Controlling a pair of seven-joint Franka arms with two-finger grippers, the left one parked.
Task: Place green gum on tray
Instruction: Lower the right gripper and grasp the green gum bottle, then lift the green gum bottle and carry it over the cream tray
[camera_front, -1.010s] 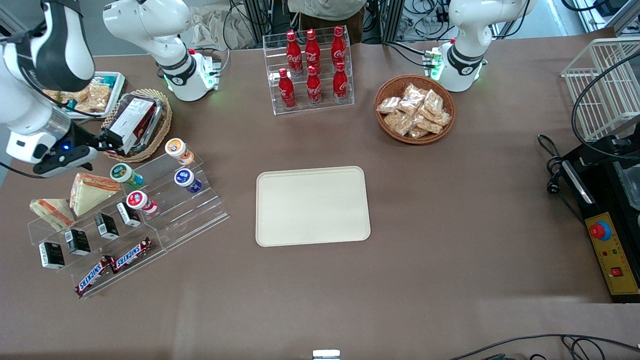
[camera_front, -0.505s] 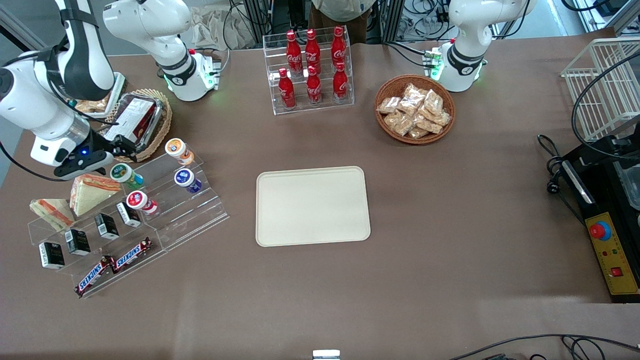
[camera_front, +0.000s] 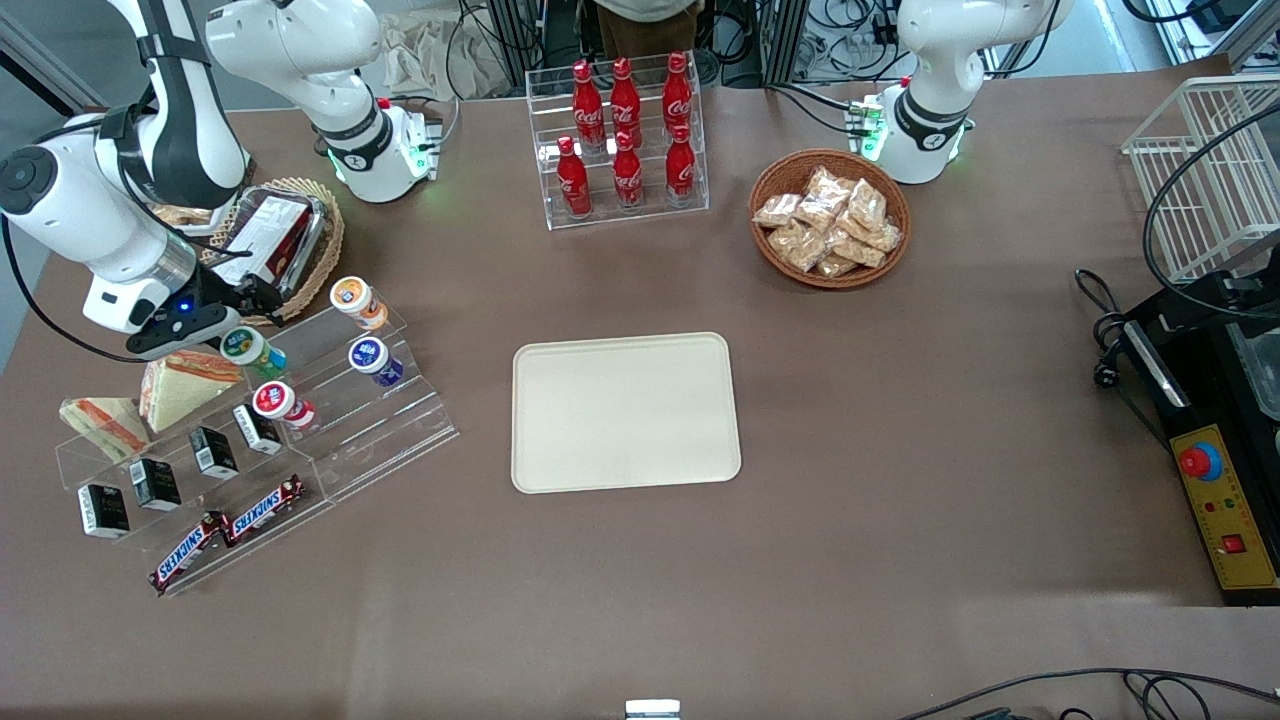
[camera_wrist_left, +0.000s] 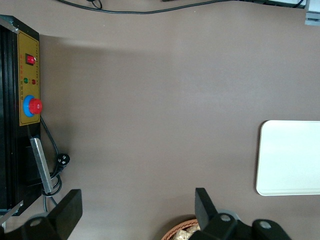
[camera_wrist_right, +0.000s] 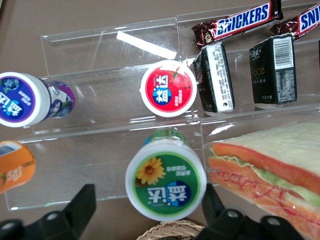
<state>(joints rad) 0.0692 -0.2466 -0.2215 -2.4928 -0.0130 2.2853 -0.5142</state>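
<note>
The green gum (camera_front: 246, 348) is a small canister with a green-and-white lid, lying on the top step of a clear acrylic rack (camera_front: 300, 420). It fills the middle of the right wrist view (camera_wrist_right: 165, 180). My right gripper (camera_front: 240, 310) is open just above it, at the canister's end farther from the front camera. Its two black fingers (camera_wrist_right: 75, 210) stand wide apart on either side of the lid without touching it. The cream-beige tray (camera_front: 625, 412) lies flat in the middle of the table, apart from the rack, and its edge shows in the left wrist view (camera_wrist_left: 290, 157).
On the rack are an orange-lidded canister (camera_front: 356, 300), a blue-lidded one (camera_front: 372, 358), a red-lidded one (camera_front: 280, 402), sandwiches (camera_front: 180, 385), black boxes (camera_front: 160, 480) and Snickers bars (camera_front: 225, 530). A wicker basket (camera_front: 280, 245) lies just under the gripper. A cola rack (camera_front: 620, 140) and snack basket (camera_front: 830, 218) stand farther back.
My right gripper has moved toward the rack and down, from beside the wicker basket to right over the green gum. Nothing on the rack has moved.
</note>
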